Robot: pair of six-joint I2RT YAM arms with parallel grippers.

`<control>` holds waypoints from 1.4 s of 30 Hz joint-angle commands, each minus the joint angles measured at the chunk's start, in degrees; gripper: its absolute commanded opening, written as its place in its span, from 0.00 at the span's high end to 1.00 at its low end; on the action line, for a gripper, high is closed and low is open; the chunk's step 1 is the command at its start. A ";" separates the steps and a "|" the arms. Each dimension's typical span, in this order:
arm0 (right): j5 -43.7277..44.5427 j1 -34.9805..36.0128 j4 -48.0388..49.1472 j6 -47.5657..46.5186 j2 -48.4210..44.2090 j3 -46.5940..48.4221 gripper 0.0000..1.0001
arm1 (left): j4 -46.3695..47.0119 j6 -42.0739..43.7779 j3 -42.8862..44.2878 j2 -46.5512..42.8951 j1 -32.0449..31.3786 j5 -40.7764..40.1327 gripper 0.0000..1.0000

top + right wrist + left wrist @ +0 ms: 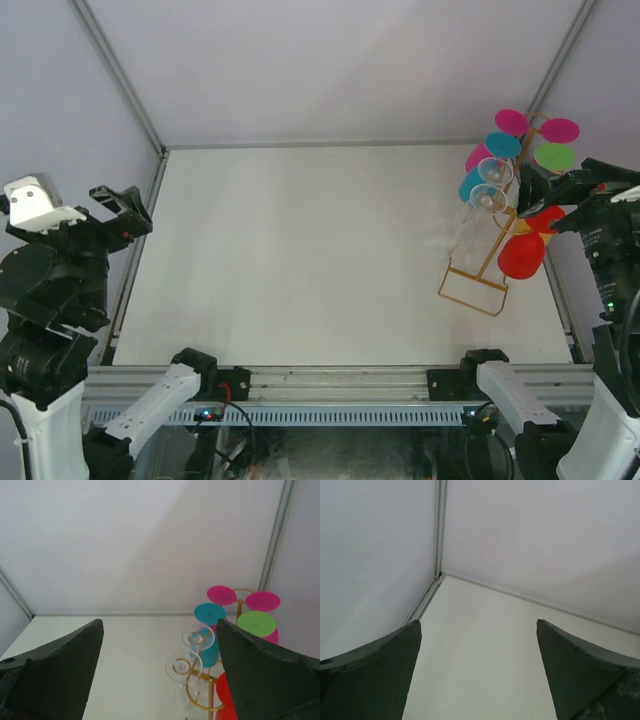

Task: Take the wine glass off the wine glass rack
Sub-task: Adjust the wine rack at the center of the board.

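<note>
Right gripper (159, 630): jaws wide apart, nothing between them, hovering just short of the rack (488, 258) and facing it. Rack sits at the far right of the table (300, 250), and the glasses hang on it foot-up in a tight cluster. Nearest to the fingers are the clear glasses (198, 637), one just behind the other, so I'd guess one of those is the target. Left gripper (479, 625): also wide apart and empty, moving at the left edge and not involved.

Risks:
- The thin wire frame looks light. A sideways pull on a stem caught in its loop would drag or tip the whole rack.
- The glasses crowd each other, so a wide finger going in could knock the teal glass (210, 613) or the red glass (521, 255) off its arm.
- Clear glass is hard to see against the white background, so the jaws could easily close on the wire or miss the stem.
- Smooth glass can slip or crack if squeezed off-centre.

Count:
- One rack.
- Two clear glasses.
- Two magenta glasses (221, 595).
- One teal.
- One green glass (256, 623).
- At least one red.
- A yellow patch (519, 228) beside the red may be one more, but I can't tell.
</note>
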 commanded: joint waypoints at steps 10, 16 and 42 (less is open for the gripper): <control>2.19 -5.41 -3.35 6.38 -11.81 -18.65 0.02 | 0.66 -10.32 -20.31 -17.05 12.88 12.15 0.00; 13.08 -7.13 -9.91 8.67 -15.59 -22.25 0.01 | 0.24 -13.77 -28.62 -20.92 17.17 24.55 0.00; 20.54 -5.74 -30.55 39.16 -38.49 -47.97 0.00 | -0.07 -14.36 -41.96 -23.73 20.97 40.46 0.00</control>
